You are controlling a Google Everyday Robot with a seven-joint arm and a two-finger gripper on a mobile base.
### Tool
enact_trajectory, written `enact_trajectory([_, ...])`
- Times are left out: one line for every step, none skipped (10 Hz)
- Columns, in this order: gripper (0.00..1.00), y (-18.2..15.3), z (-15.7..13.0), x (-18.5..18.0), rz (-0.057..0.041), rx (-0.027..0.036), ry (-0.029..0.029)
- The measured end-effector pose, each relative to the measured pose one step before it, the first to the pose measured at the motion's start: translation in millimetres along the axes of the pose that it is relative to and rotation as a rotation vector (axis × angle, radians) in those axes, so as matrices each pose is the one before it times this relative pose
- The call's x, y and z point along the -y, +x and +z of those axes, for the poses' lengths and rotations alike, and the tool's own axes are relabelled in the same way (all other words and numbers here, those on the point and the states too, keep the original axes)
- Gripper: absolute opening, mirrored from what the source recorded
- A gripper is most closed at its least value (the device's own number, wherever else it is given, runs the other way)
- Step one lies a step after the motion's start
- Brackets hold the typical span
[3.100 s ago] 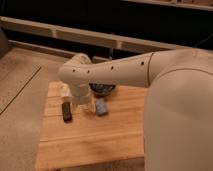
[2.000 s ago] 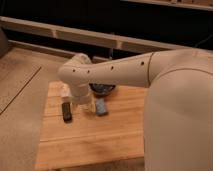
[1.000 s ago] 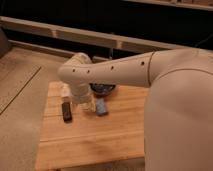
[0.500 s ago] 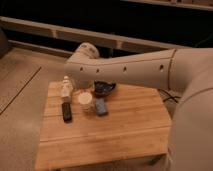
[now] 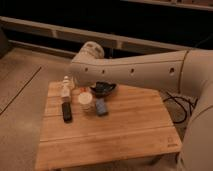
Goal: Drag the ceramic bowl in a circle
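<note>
Gripper: hidden behind the arm's end, above the table's back-left part, can't tell if clenched or released. Arm (image 5: 135,70) spans in from the right, over the back edge. Wooden table (image 5: 125,132) carries everything. Ceramic bowl (image 5: 103,89) sits near the back edge, left of centre, partly under the arm. White cup (image 5: 86,100) is just front-left of it, with a blue block (image 5: 101,106) beside the cup. Black bar (image 5: 66,111) and white bottle (image 5: 65,87) are near the left edge.
</note>
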Motion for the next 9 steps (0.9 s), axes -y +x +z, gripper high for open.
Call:
enact_trajectory([0.65,-1.35,5.68,4.76,-0.01138,0.01343,0.01897])
enact_trajectory([0.65,-3.63,8.93,5.22,-0.02965,0.02332,0.03023])
enact_trajectory([0.65,-4.95,7.78,4.97,-0.03239,0.02271,0.02860])
enact_trajectory([0.65,-6.41,8.72,3.79,-0.03525,0.02793,0.02576])
enact_trajectory([0.65,-4.11,5.48,3.09,-0.01301,0.02178,0.00981])
enact_trajectory([0.65,-2.65,4.02,2.83,-0.00246,0.01811,0.00138])
enact_trajectory([0.65,-1.43,5.88,5.99,0.01705,0.02697,-0.01436])
enact_trajectory([0.65,-0.28,4.64,7.39,0.03857,0.02539,-0.03010])
enact_trajectory([0.65,0.40,3.54,7.95,0.04610,0.01984,-0.03312])
